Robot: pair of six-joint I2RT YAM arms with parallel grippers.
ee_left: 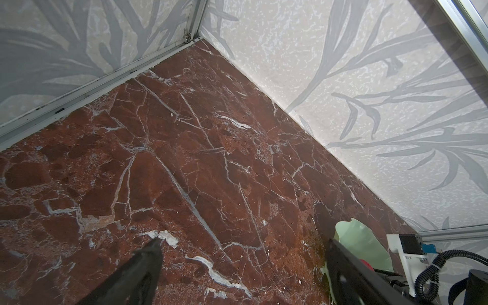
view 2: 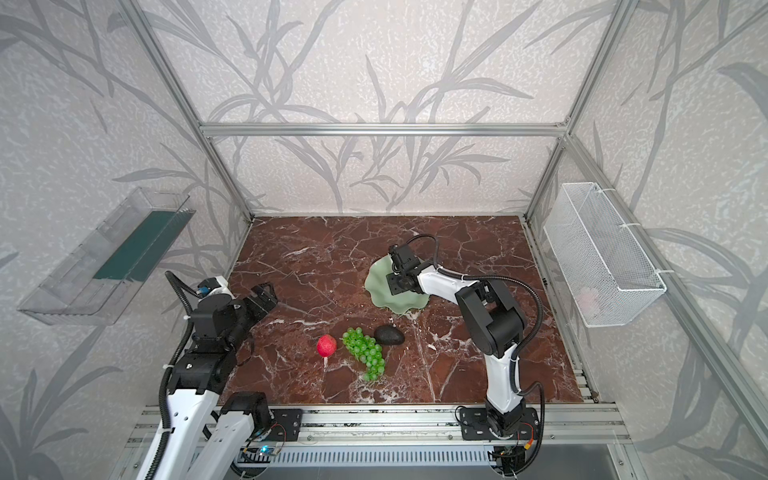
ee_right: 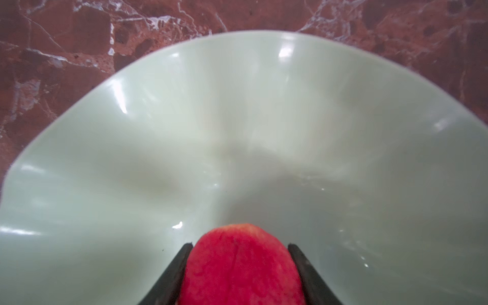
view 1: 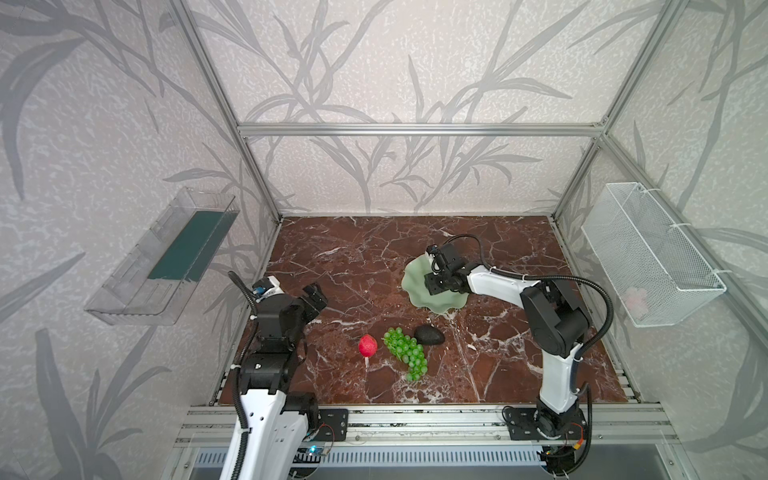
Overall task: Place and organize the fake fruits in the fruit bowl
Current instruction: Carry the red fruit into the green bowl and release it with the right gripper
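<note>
We are holding a red fruit [ee_right: 241,266] in the right jaws, partly closed around it, above the fruit bowl [ee_right: 237,105]; released too high, it could be rolling off the shallow, glossy dish. The left jaws are gaping empty over the tabletop [view 1: 353,257]. A second red fruit [view 1: 368,345], grapes [view 1: 405,352] and avocado [view 1: 429,334] are lying near the bowl, nothing blocking them.
</note>
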